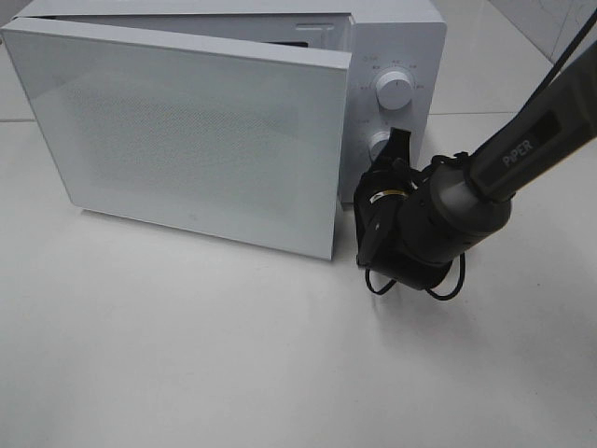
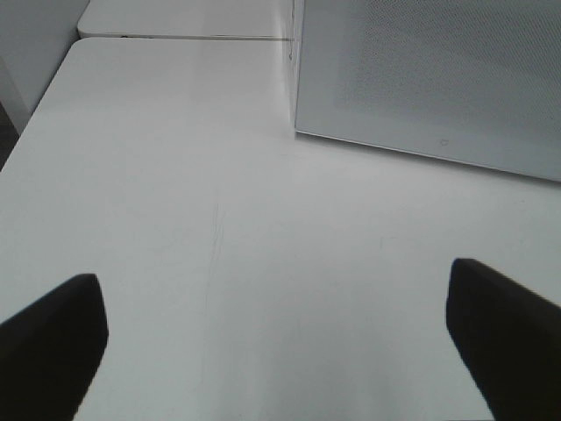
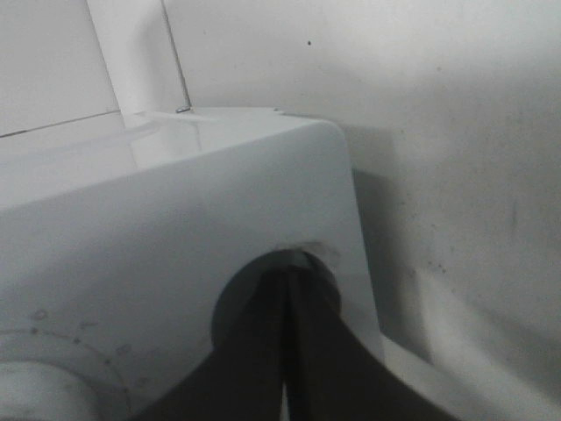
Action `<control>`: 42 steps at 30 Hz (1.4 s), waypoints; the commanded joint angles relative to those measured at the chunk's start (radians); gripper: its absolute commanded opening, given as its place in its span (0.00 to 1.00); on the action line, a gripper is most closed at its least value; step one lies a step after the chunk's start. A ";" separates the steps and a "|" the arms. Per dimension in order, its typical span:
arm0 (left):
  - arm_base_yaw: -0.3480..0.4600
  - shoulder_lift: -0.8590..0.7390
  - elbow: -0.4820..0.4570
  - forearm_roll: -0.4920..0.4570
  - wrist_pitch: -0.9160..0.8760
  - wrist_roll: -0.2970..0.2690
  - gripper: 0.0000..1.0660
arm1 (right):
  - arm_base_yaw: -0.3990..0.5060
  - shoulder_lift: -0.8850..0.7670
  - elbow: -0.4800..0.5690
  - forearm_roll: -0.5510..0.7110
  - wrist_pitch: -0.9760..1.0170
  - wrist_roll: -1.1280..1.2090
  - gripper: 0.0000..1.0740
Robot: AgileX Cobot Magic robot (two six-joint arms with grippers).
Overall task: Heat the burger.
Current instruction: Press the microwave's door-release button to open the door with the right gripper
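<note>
The burger is out of view in every frame. A white microwave [image 1: 396, 37] stands at the back of the table, its door [image 1: 187, 131] swung partly open and hiding the inside. My right gripper [image 1: 399, 149] is shut, with nothing seen between its fingers, and its tips are up against the control panel by the lower knob [image 1: 380, 147]. In the right wrist view the shut gripper [image 3: 289, 289] presses its dark fingers [image 3: 263, 360] together against the white panel [image 3: 175, 228]. My left gripper [image 2: 280, 351] is open and empty, low over the table [image 2: 175, 175].
An upper knob [image 1: 395, 91] sits above the lower one. The open door [image 2: 421, 79] juts out over the table toward the left arm's side. A second table [image 2: 175, 17] adjoins at the far end. The right arm [image 1: 522, 149] reaches in from the right.
</note>
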State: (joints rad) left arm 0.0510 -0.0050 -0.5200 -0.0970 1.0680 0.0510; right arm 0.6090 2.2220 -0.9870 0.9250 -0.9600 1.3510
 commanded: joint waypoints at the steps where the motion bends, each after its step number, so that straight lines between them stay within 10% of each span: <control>1: 0.002 -0.019 0.004 -0.001 0.001 -0.006 0.92 | -0.038 0.014 -0.112 -0.162 -0.172 0.004 0.00; 42: 0.002 -0.019 0.004 0.000 0.001 -0.006 0.92 | -0.036 -0.214 0.184 -0.209 0.205 -0.258 0.00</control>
State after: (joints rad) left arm 0.0510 -0.0050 -0.5200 -0.0970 1.0680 0.0510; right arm 0.5730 2.0440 -0.8220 0.7230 -0.7890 1.1690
